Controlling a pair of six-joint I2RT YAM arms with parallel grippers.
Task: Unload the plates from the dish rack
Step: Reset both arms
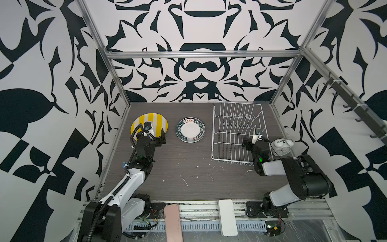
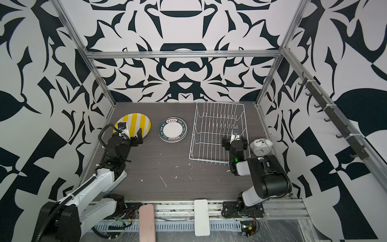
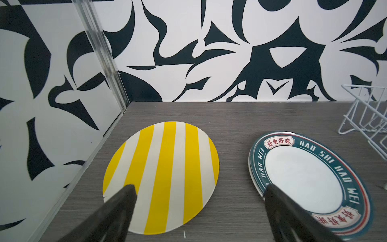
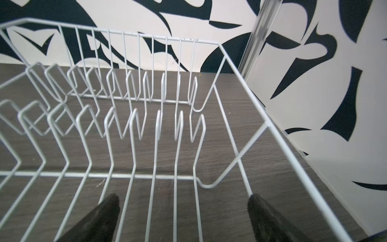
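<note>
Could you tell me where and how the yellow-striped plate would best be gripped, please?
Probably at the rim nearest the left gripper, coming in low from the robot's side. The yellow-striped plate lies flat, face up, on the table, so only its thin edge gives the open jaws something to pinch.

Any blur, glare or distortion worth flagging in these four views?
Both top views: even soft light, striped plate free of glare. Left wrist: green-rimmed plate sharp, left gripper fingers dark and soft. Right wrist: dish rack has some tines blurred, far rim crisp.
</note>
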